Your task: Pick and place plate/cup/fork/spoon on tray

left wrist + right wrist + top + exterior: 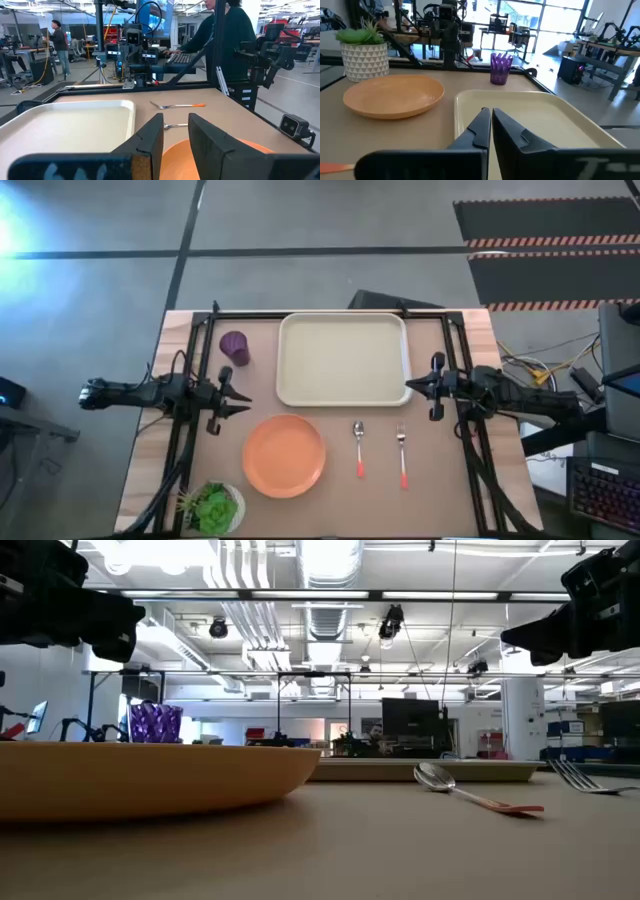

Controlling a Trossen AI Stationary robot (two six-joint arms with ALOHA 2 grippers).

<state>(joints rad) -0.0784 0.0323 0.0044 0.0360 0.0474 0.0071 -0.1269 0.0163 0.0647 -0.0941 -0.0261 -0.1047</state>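
- Tray bare, nothing loaded; judged at step one.
- Plate, spoon, fork lay just off tray's near edge; cup beside its left rim.
- Left gripper hovered off tray's left near corner, fingers slightly parted, empty.
- Right gripper at tray's right rim, fingers nearly shut, empty.
- Next, likely: descend, grip one item.

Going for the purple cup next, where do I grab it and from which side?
Probably grip the cup across its side walls near the rim, coming straight down from above with the left gripper. It stands upright on bare table left of the tray, nothing crowding it.
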